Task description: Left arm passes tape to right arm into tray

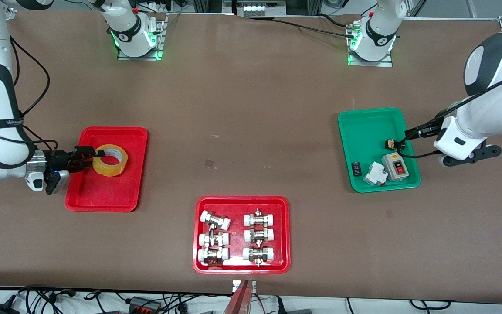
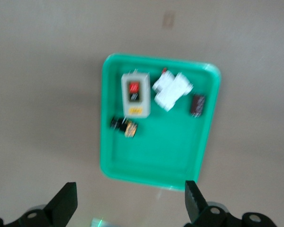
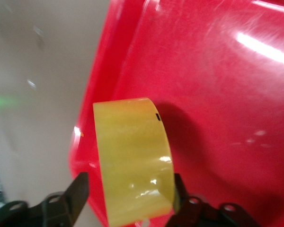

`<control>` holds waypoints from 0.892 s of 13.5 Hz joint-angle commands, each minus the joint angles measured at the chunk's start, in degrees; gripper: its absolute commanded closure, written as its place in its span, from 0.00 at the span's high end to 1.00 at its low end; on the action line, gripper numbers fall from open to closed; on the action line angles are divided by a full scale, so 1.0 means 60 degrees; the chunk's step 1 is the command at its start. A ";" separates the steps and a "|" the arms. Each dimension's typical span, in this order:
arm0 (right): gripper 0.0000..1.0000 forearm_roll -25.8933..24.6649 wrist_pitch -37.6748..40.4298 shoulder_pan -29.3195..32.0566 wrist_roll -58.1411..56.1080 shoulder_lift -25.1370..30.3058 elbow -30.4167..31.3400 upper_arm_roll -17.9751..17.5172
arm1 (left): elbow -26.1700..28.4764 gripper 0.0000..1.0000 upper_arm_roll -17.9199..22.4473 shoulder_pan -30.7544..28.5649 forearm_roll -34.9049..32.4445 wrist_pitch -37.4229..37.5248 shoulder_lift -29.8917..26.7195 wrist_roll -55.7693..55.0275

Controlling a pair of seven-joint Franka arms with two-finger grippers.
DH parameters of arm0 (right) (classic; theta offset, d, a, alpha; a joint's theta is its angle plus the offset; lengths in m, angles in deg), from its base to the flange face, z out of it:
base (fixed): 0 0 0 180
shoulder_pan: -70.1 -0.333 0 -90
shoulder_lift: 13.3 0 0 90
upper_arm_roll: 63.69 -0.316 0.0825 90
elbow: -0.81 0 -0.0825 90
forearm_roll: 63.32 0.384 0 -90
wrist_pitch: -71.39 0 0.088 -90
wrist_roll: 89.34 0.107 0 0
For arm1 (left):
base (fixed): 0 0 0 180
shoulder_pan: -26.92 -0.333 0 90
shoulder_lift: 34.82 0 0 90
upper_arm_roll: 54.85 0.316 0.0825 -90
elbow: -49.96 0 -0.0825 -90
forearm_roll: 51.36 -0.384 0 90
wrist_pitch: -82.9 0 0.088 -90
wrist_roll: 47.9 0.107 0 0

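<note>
The yellow tape [image 1: 110, 160] lies in the plain red tray [image 1: 103, 192] at the right arm's end of the table. My right gripper [image 1: 95, 156] reaches in low over the tray's edge, its fingers on either side of the roll's wall. In the right wrist view the tape [image 3: 132, 161] stands between the fingers of the right gripper [image 3: 128, 191]. One finger is at the roll and the other [image 3: 78, 191] stands off it with a gap, so the gripper is open. My left gripper [image 2: 130, 208] is open and empty, up in the air beside the green tray [image 1: 364, 126].
The green tray [image 2: 180, 156] holds a grey switch box [image 1: 395, 166], a white breaker [image 1: 375, 173] and small parts. A red tray of pipe fittings [image 1: 241, 266] sits nearer the front camera at mid-table. The left arm [image 1: 490, 109] hangs over the table's end.
</note>
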 commanded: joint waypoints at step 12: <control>1.00 -0.2959 -0.0418 -0.1544 0.3645 0.3119 0.0258 0.0043 | 0.0336 1.00 -0.0335 -0.0228 -0.0060 -0.0902 -0.0806 -0.0179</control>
